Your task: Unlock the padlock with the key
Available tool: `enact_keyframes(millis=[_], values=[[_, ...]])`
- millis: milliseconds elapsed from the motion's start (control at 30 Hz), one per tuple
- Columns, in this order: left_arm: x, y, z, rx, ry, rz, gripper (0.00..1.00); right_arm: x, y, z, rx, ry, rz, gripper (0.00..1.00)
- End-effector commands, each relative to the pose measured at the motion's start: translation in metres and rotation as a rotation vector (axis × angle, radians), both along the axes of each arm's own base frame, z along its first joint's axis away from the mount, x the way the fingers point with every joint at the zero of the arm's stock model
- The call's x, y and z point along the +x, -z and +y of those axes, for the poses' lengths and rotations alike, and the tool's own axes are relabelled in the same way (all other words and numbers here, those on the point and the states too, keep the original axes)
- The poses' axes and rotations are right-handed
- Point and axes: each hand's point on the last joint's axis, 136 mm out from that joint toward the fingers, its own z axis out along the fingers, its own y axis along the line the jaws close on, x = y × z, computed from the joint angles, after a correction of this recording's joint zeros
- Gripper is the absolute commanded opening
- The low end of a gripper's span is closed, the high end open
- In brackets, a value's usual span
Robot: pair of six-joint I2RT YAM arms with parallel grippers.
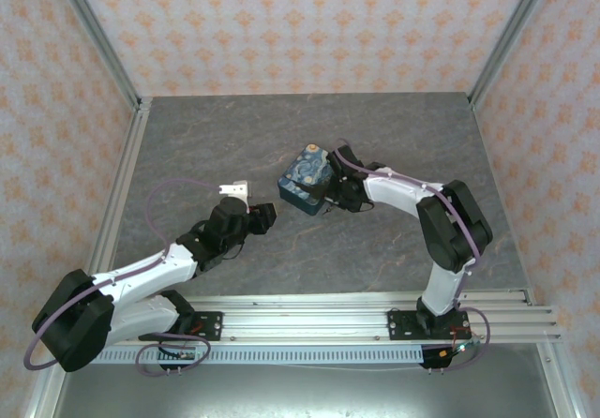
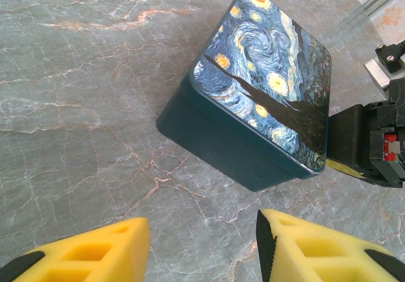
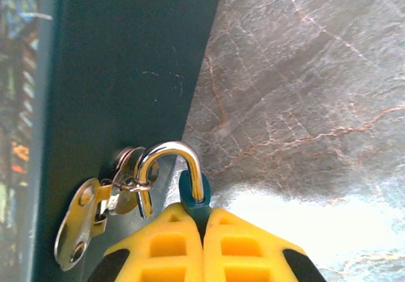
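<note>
The padlock (image 3: 192, 193) has a small dark-teal body and a chrome shackle. My right gripper (image 3: 204, 217) is shut on that body, right against the side wall of the swirly blue-and-yellow box (image 1: 305, 179). One leg of the shackle stands free of the body. A thin ring (image 3: 137, 184) hangs on that leg, with flat metal pieces (image 3: 77, 224) beside it; I cannot tell which of them is the key. My left gripper (image 2: 202, 231) is open over bare table, a little short of the box (image 2: 266, 73), with nothing between its fingers.
The box sits mid-table on the grey marbled surface (image 1: 375, 137). The right arm's black wrist (image 2: 373, 143) presses in at the box's right side. Patterned walls with metal rails (image 1: 112, 202) close off the left, back and right sides.
</note>
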Motion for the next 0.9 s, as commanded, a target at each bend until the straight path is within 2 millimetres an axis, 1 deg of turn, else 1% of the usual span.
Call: enact_keyframes(millis=[0,167,300,433,733,867], values=[[0.001,-0.005,0.003,-0.005,-0.004,-0.016,0.49,0.005,-0.017,-0.008,-0.034,0.010,-0.032,0.00],[-0.001,-0.003,0.005,0.001,-0.008,-0.014,0.49,0.007,-0.022,-0.005,-0.021,0.010,-0.035,0.00],[-0.001,-0.003,0.006,0.001,-0.009,-0.017,0.49,0.011,-0.030,-0.003,-0.009,0.016,-0.051,0.00],[-0.001,-0.002,0.006,0.001,-0.010,-0.015,0.49,0.015,-0.032,-0.002,-0.010,0.019,-0.058,0.00],[-0.004,-0.002,0.010,0.000,-0.019,-0.024,0.49,0.018,-0.028,-0.003,-0.036,0.032,-0.038,0.00],[-0.004,-0.004,0.008,0.002,-0.007,-0.024,0.49,0.015,-0.018,-0.005,-0.048,0.037,-0.021,0.00]])
